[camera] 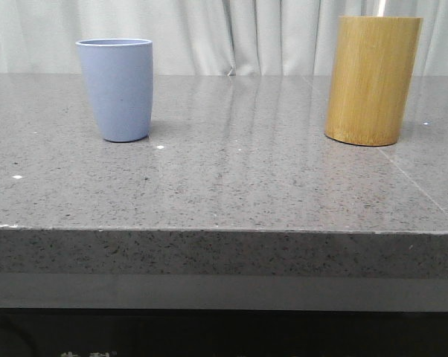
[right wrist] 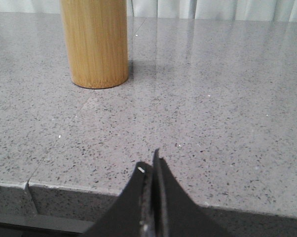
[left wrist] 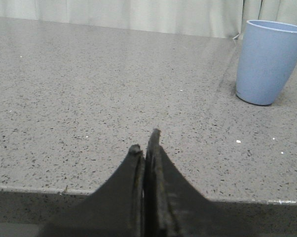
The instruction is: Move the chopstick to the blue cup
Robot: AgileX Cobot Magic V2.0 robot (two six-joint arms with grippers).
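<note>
Two vessels standing on the desk (camera: 231,186), well apart.
Blue cup (camera: 117,89) sitting left, bamboo cylinder (camera: 372,80) sitting right, a chopstick (camera: 382,7) tip poking out of it; curtain (camera: 239,33) hanging behind.

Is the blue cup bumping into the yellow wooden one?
Apart. The front view shows bare table between the blue cup and the bamboo holder.

Periwinkle-blue cup (camera: 117,89), yellow-brown grained bamboo cylinder (camera: 371,80), grey black-speckled table (camera: 231,186), black claws
</note>
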